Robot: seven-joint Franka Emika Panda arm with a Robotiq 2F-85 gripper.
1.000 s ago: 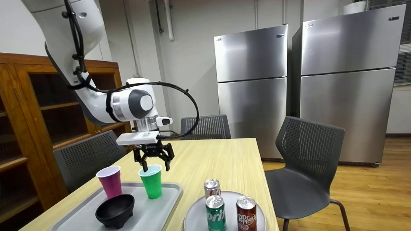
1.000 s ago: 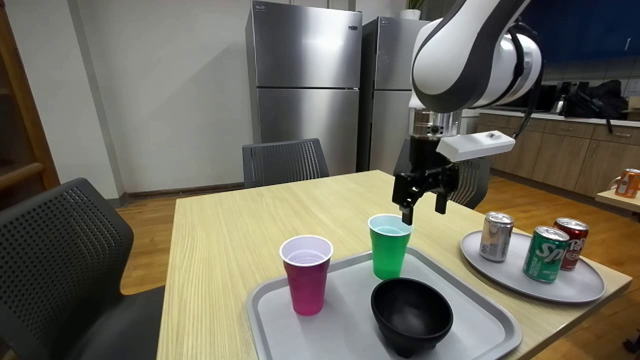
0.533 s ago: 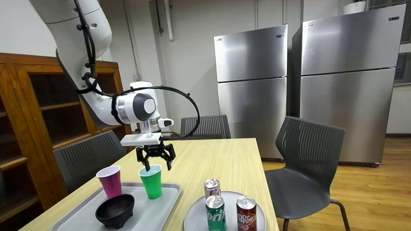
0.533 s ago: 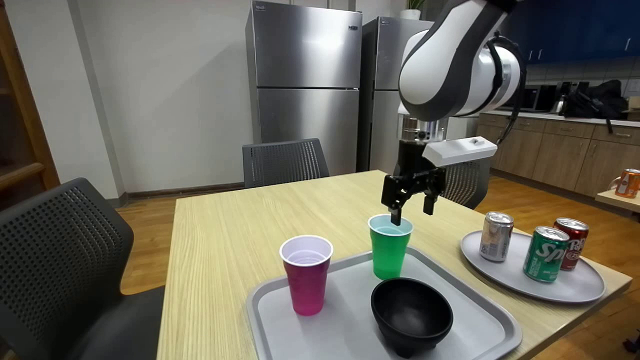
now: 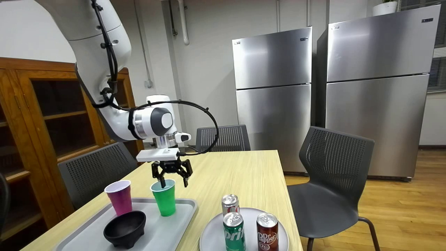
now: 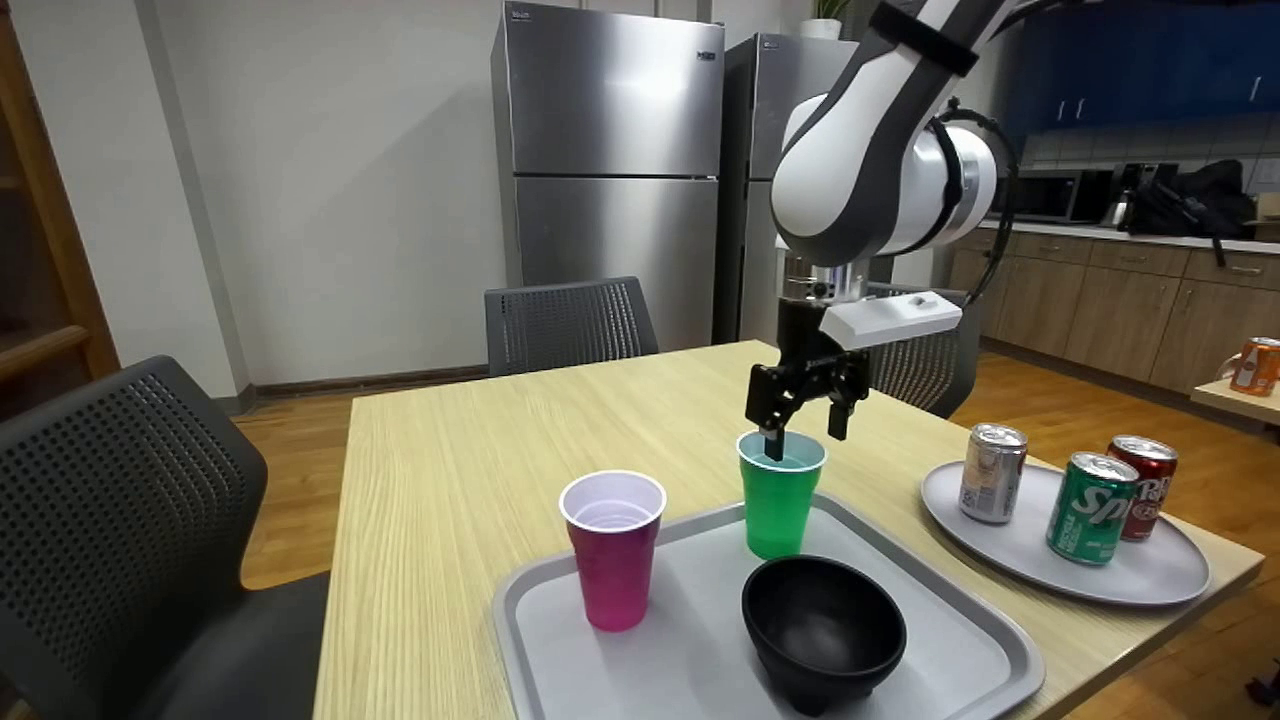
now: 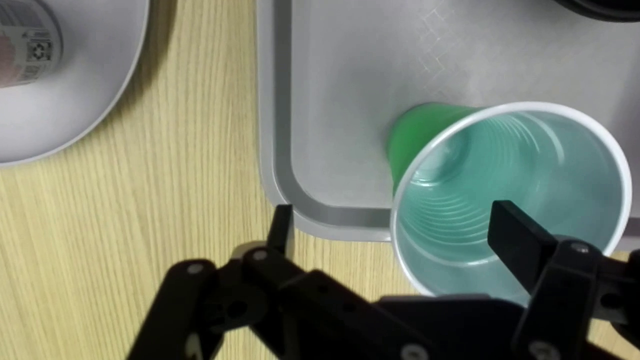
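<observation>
Your gripper stands w/ fingers wide apart, nothing held, one over or in the mouth of the green cup, the other outside. Cup's upright on the tray; approach approx. done, grip prob. left.

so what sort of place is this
Probably a break room or shared kitchen: there are two steel refrigerators, dark chairs around a table, and a kitchen counter with what looks like a microwave.
</observation>
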